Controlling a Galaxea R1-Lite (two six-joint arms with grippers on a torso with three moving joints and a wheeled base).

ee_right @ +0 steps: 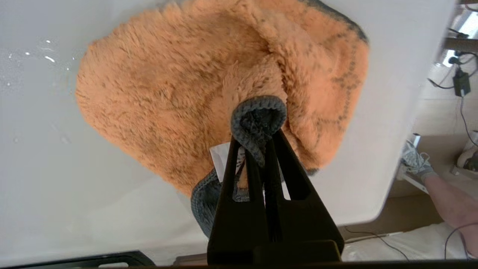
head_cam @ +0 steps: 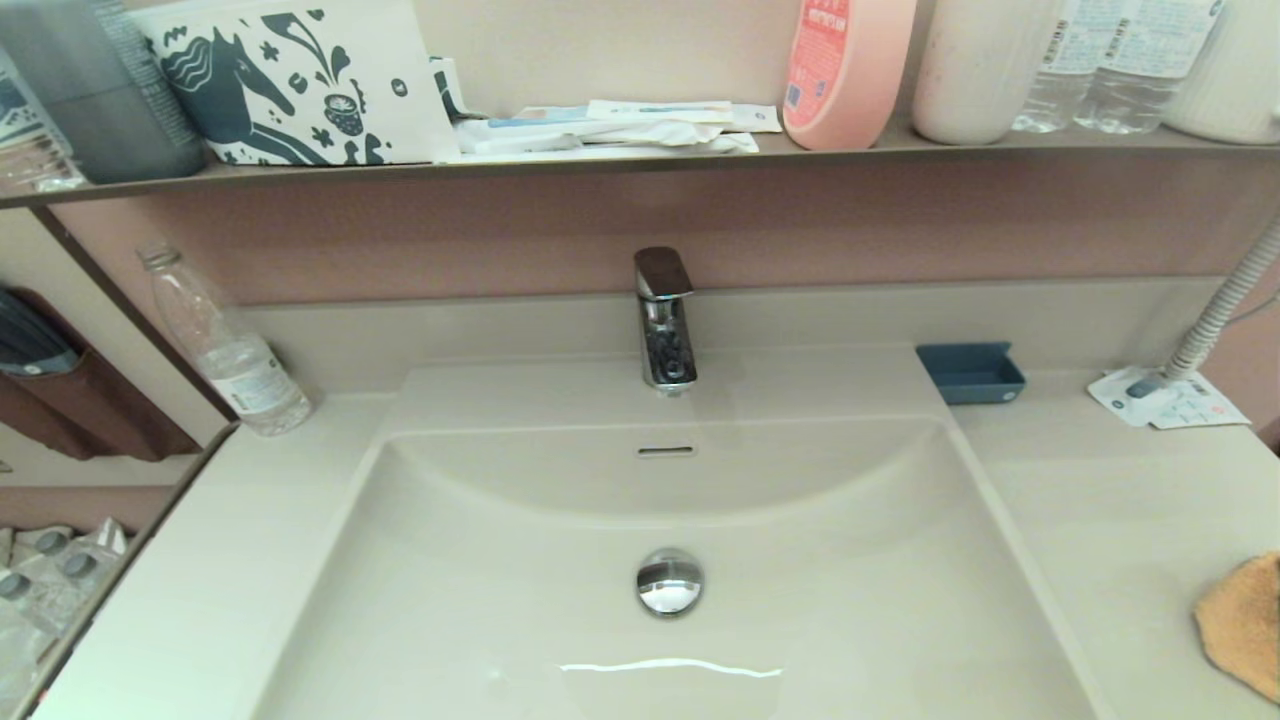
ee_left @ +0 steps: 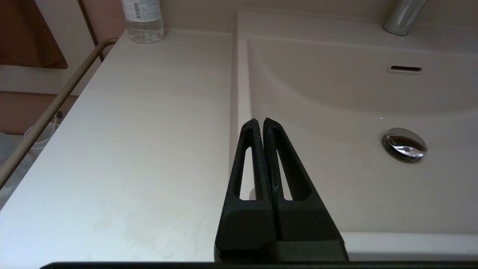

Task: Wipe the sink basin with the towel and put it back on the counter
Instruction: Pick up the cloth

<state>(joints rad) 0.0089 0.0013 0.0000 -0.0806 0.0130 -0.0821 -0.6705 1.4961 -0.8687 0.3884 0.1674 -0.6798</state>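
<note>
Towel: the small fluffy orange-tan cloth with a dark grey underside point(ee_right: 194, 93) is seen lying on the smooth cream-beige table point(head_cam: 1100, 520), to the right of the basin and at the right edge of the head view.
Right gripper: the black right gripper point(ee_right: 257, 149) is pinched on a raised grey-edged fold of the towel, with most of the cloth spread flat on the table beneath it.
Left gripper: the black left gripper point(ee_left: 260, 127) is held with its fingers pressed together and nothing between them, above the left rim of the basin, idle.
Basin: the wide rectangular cream-beige sink basin point(head_cam: 500, 600) with its round chrome drain plug point(head_cam: 669, 581) is seen bare below the chrome faucet point(head_cam: 664, 320).
Step in hand: it cannot be told whether the towel is being picked up for wiping or set back after it.
Next move: if wiping is still due, the pinched fold must be lifted clear and carried left over the rim; if done, the pinch need only be released.
</note>
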